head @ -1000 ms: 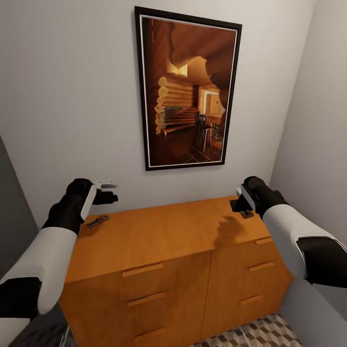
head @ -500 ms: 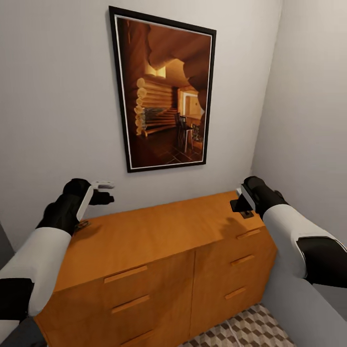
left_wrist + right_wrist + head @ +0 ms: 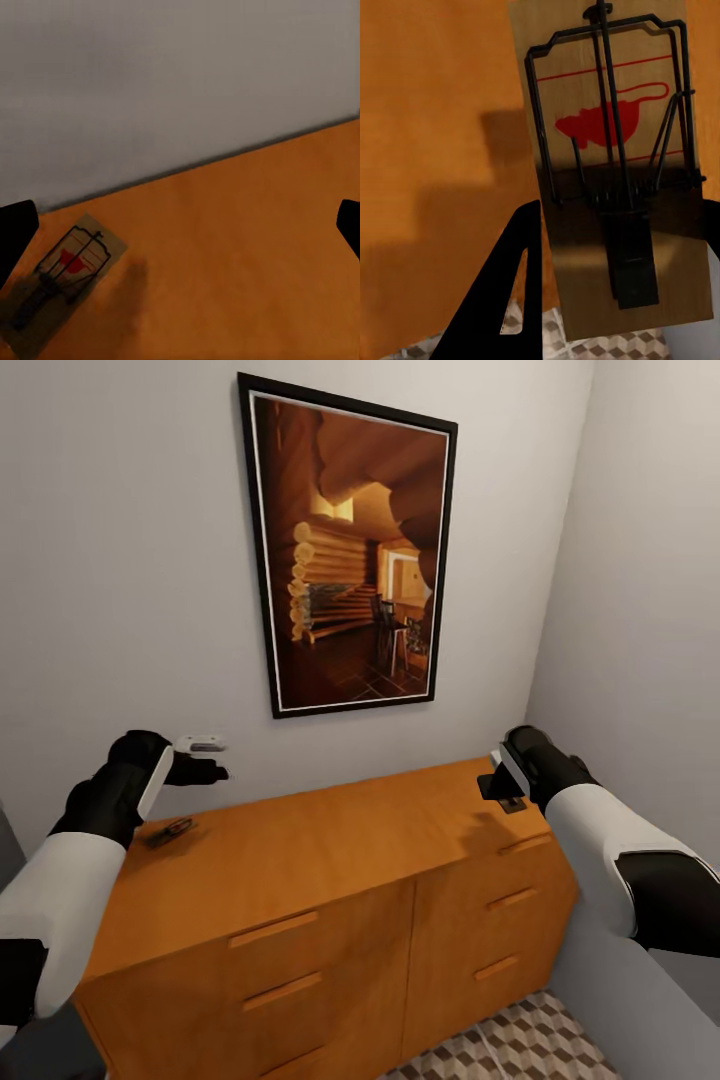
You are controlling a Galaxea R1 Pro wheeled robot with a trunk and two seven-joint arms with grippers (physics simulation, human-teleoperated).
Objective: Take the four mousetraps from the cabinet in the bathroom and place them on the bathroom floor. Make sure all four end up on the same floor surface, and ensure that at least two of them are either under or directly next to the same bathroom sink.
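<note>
2 mousetraps show: one (image 3: 172, 829) lies flat on the cabinet (image 3: 330, 860) top's left end, unheld; the other (image 3: 611, 161), a pale wooden board with black wire and a red mouse print, is pinched in the right gripper (image 3: 503, 788) above the right end. The left gripper (image 3: 205, 758) hovers over its trap, fingers spread wide. Pickup stage; next, I judge, descend and close. Smooth orange-brown wood, thin bar handles.

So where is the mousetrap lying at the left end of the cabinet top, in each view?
Head view: the mousetrap lies at the left on the cabinet top, below the left gripper.
Left wrist view: flat on the top, near the wall.
Right wrist view: this one is a second mousetrap, between the right gripper fingers.
Shared landmark: the orange cabinet top.
</note>
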